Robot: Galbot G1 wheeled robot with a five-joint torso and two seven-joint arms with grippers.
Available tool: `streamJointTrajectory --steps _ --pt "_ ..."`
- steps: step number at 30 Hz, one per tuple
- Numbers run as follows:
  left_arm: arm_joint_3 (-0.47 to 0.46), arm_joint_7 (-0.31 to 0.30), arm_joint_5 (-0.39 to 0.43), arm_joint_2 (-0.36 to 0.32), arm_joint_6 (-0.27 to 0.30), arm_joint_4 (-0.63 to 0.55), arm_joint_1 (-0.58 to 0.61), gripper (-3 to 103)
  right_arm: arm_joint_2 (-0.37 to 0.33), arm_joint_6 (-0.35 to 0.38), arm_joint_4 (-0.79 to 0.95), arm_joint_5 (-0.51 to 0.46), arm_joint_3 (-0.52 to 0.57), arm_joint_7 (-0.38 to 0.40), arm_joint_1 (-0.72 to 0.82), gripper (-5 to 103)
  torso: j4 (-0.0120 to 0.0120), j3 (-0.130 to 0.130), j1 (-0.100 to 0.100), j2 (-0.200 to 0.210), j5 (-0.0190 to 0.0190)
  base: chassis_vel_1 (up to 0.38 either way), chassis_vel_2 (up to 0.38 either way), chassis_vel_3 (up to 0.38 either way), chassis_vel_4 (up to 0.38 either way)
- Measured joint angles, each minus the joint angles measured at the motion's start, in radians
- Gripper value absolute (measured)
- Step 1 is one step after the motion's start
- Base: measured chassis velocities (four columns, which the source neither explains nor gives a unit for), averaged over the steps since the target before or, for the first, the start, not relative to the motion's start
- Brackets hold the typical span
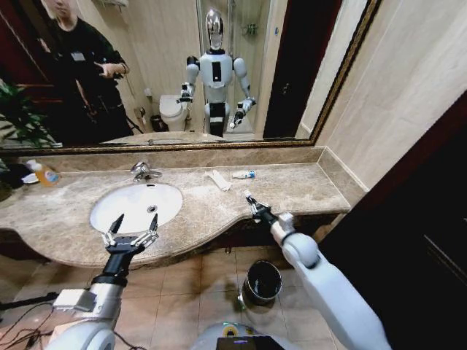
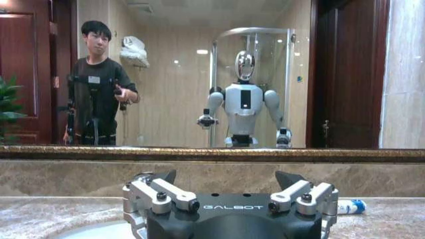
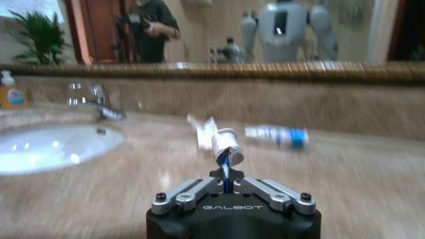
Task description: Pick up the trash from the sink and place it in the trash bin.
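Where the right end effector point(image 1: 252, 203) hangs just over the front edge of the marble desk point(image 1: 292, 191), its fingers are clenched on a small white-and-blue tube point(image 3: 227, 145), which stands up from between the fingertips in the right wrist view. Behind it on the desk lie two more pieces of trash: a flat white packet point(image 1: 218, 179) and, beside that, another white-and-blue tube point(image 1: 244, 175) on its side near the back wall, both well apart from the basin. The sink point(image 1: 136, 205), a white oval bowl with a chrome faucet point(image 1: 144, 172) at its back rim, sits to the left of these items. The left end effector point(image 1: 133, 229) hovers at the sink's front rim with its fingers spread wide and nothing between them. On the tiled floor below the desk's curved front edge stands the trash bin point(image 1: 262, 282), round and dark with a shiny rim, just beside the right arm's forearm in the head view. A clear bottle of orange liquid point(image 1: 45, 173) stands at the far left of the desk beneath the framed mirror point(image 1: 292, 73).
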State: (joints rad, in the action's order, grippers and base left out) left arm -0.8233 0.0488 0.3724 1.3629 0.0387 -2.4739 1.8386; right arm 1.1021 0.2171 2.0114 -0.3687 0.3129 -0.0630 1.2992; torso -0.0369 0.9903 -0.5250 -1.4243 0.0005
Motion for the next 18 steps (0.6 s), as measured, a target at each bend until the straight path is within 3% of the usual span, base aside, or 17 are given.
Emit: streamJointTrajectory --steps 3,5,6,12,18 --pt "0.0 0.0 0.0 0.0 0.0 0.0 0.0 100 0.027 -0.086 -0.002 0.023 0.099 -0.076 0.162 3 0.0004 0.0 0.0 0.0 -0.0004 0.0 0.0 0.0 0.0" --pt "0.0 0.0 0.0 0.0 0.0 0.0 0.0 100 0.033 -0.112 -0.014 0.03 0.112 -0.095 0.184 3 0.0003 0.0 0.0 0.0 -0.0002 0.0 0.0 0.0 0.0" --pt "0.0 0.0 0.0 0.0 0.0 0.0 0.0 100 0.048 -0.169 -0.053 0.042 0.133 -0.131 0.213 3 0.0003 0.0 0.0 0.0 -0.0004 0.0 0.0 0.0 0.0" --pt "0.0 0.0 0.0 0.0 0.0 0.0 0.0 100 0.109 -0.293 -0.276 0.081 0.152 -0.164 0.19 3 0.0001 0.0 0.0 0.0 -0.0002 0.0 0.0 0.0 0.0" --pt "0.0 0.0 0.0 0.0 0.0 0.0 0.0 100 0.174 -0.334 -0.494 0.109 0.152 -0.152 0.103 3 -0.0001 0.0 0.0 0.0 -0.0003 0.0 0.0 0.0 0.0"
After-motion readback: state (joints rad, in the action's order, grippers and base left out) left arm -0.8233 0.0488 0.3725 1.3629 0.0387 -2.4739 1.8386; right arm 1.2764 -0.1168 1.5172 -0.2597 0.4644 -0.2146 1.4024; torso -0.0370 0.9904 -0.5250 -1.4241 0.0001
